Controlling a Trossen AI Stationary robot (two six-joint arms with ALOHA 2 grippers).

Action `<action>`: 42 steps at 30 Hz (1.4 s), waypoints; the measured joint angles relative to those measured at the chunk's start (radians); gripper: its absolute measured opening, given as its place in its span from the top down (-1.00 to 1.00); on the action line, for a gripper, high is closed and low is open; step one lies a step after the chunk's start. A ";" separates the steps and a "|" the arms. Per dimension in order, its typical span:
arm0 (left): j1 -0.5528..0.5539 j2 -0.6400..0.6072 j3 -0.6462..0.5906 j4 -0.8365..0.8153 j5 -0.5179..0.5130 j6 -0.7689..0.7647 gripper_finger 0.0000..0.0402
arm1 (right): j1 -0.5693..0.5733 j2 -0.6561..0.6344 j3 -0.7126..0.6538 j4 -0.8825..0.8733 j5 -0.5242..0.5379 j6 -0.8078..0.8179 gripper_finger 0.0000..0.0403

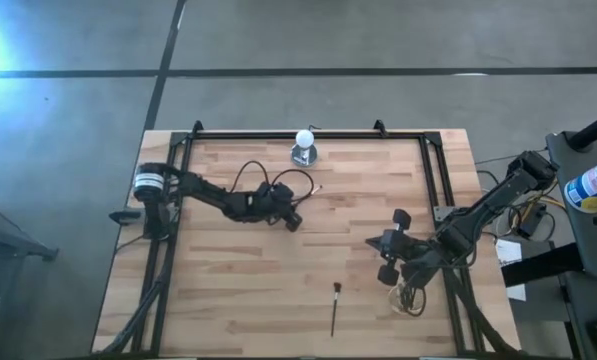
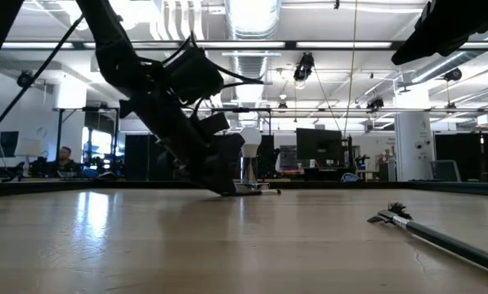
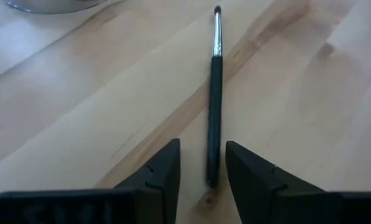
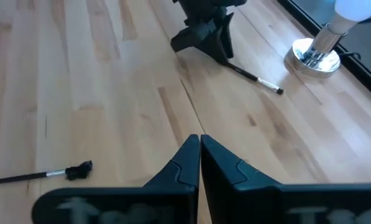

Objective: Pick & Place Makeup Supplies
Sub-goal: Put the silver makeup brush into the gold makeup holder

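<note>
Brush between the opened fingers

The makeup brush [image 3: 215,106] is seen flat on the wooden table [image 3: 79,112], its handle end lying between the spread fingers of the left gripper [image 3: 204,171], near the table's far middle.

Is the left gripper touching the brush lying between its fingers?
Apart. The left wrist view shows bare wood on both sides between the left gripper and the brush.

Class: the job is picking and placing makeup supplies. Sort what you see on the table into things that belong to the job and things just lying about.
Belongs to the job:
- slim brush lying between the open left gripper fingers
- second brush near the table's front edge

Just lying about:
- white ball on a round base at the far edge
</note>
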 joint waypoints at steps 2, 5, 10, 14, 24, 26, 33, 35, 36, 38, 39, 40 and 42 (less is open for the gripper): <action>0.006 0.001 -0.003 0.003 0.030 0.027 0.39 | 0.000 0.002 0.000 0.000 0.000 -0.005 0.96; 0.008 0.002 -0.005 0.018 0.058 0.075 0.39 | 0.000 0.002 0.000 0.003 0.001 -0.014 0.96; 0.009 0.011 -0.005 0.009 0.079 0.116 0.51 | 0.000 0.002 0.000 0.008 0.006 -0.020 0.96; 0.009 0.019 -0.002 -0.039 0.080 0.120 0.79 | -0.002 0.002 0.000 0.021 0.019 -0.023 0.96; 0.005 -0.068 -0.119 0.055 0.098 0.121 0.97 | -0.112 0.002 -0.035 0.101 0.003 -0.051 0.96; 0.005 -0.111 -0.175 0.129 0.116 0.118 0.97 | -0.159 0.002 -0.071 0.193 -0.058 -0.089 0.96; -0.016 -0.220 -0.353 0.561 0.109 0.118 0.97 | -0.395 0.031 -0.319 0.983 -0.334 -0.213 0.96; -0.032 -0.232 -0.373 0.653 0.073 0.127 0.97 | -0.468 0.057 -0.361 1.165 -0.380 -0.210 0.95; -0.041 -0.234 -0.374 0.690 0.049 0.141 0.97 | -0.502 0.072 -0.372 1.226 -0.395 -0.211 0.93; -0.058 -0.235 -0.372 0.722 -0.002 0.179 0.97 | -0.560 0.105 -0.378 1.308 -0.412 -0.214 0.87; -0.066 -0.233 -0.366 0.720 -0.031 0.201 0.97 | -0.587 0.122 -0.376 1.342 -0.417 -0.214 0.83; -0.075 -0.232 -0.355 0.721 -0.060 0.224 0.97 | -0.610 0.139 -0.368 1.363 -0.418 -0.211 0.79; -0.093 -0.232 -0.338 0.728 -0.117 0.275 0.97 | -0.650 0.178 -0.337 1.395 -0.418 -0.200 0.68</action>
